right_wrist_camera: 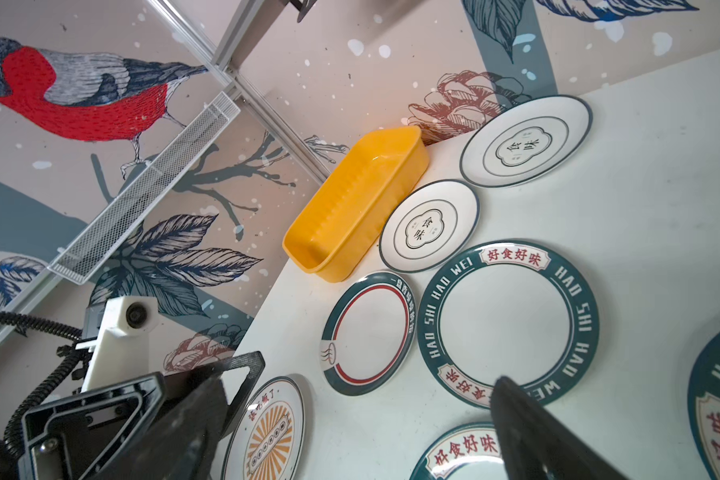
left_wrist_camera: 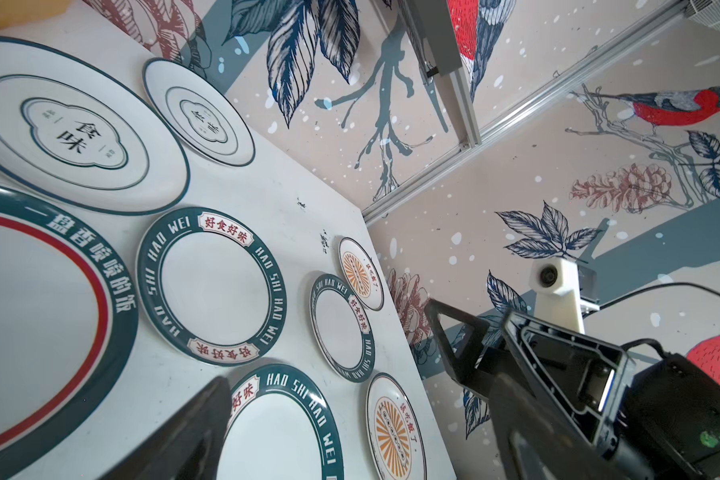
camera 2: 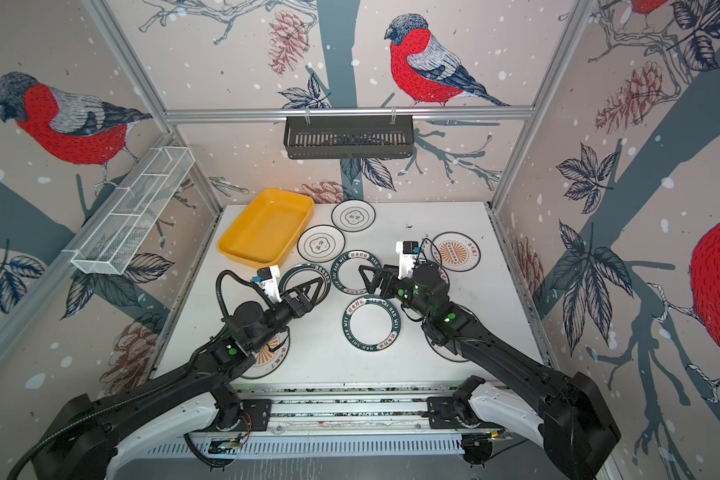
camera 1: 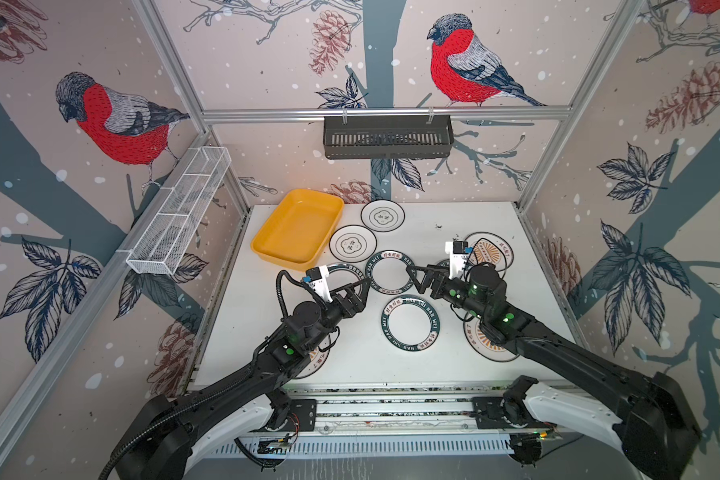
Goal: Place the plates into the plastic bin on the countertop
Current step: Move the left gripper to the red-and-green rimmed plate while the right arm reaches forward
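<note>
Both claws empty, bin unfilled.
My left claw (camera 1: 360, 286) and right claw (camera 1: 414, 278) hang spread wide, facing across a green-rimmed plate (camera 1: 389, 272) between them. I judge that suits pinching thin rims. The plastic bin (camera 1: 296, 228) sits just beyond my left claw on the countertop (camera 1: 358, 361).

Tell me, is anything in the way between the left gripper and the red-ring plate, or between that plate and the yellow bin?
Nothing visible is. The left gripper, jaws open, hangs above the red-ring plate. That plate lies beside the yellow bin, only bare countertop between; the nearer flower plate sits off to the side.
</note>
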